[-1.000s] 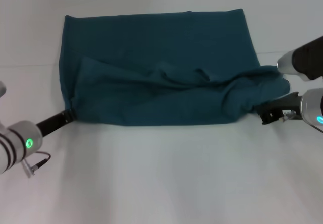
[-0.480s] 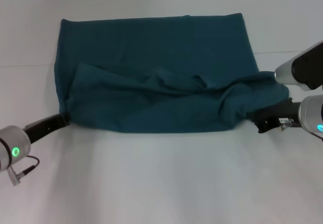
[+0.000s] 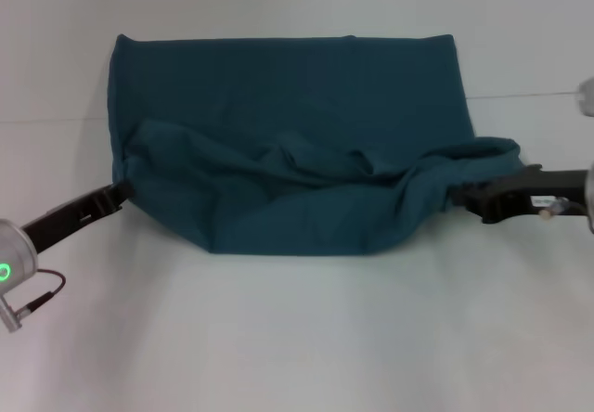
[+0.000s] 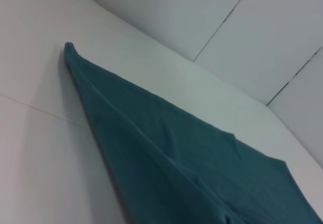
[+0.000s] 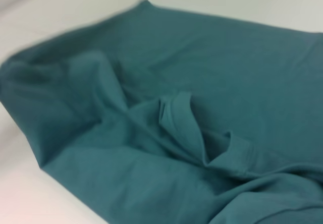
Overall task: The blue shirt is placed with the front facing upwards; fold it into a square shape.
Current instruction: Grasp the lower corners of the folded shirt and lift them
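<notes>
The blue shirt (image 3: 278, 87) lies spread on the white table (image 3: 297, 338), its near half bunched into wrinkled folds. No lettering shows. My left gripper (image 3: 119, 194) is shut on the shirt's near left corner. At the near right corner my right gripper (image 3: 461, 196) is shut on the cloth. Both corners are drawn up, and the near edge sags between them. In the left wrist view the shirt (image 4: 176, 158) stretches away as a taut sheet. The right wrist view shows the shirt (image 5: 227, 57) with a folded sleeve hem in its middle.
A thin seam (image 3: 529, 95) runs across the table at the level of the shirt's far half. Bare white tabletop lies in front of the shirt and on both sides.
Both grippers have moved up and slightly away from me with the shirt's near corners. The near edge now hangs lower in the middle, and the right forearm has left the picture.
</notes>
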{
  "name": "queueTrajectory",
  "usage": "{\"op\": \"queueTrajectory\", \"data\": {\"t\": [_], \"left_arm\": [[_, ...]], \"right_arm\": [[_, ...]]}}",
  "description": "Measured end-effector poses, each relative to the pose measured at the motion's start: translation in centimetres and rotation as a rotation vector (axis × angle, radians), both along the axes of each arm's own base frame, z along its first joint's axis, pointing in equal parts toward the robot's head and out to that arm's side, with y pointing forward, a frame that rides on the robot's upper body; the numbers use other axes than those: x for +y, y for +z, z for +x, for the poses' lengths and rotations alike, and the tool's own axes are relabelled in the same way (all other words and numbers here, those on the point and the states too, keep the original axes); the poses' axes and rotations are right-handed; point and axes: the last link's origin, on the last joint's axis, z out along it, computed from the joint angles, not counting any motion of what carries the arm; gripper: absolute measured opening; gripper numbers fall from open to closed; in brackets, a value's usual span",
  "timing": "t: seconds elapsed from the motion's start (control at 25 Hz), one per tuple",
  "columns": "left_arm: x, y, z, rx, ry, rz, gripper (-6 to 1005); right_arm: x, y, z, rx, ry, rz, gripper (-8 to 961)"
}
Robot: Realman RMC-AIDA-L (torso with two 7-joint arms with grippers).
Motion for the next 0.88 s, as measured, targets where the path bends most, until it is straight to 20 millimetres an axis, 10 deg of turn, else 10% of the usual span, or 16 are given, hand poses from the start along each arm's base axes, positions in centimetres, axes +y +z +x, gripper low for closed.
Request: {"op": "queueTrajectory", "data": {"t": [0.88], "left_arm": [[-3.9,1.1,-3.0,-0.141,-0.045,-0.01,19]], "right_arm": [[-3.9,0.8,4.7,0.113,-0.025,-0.064,25]]}}
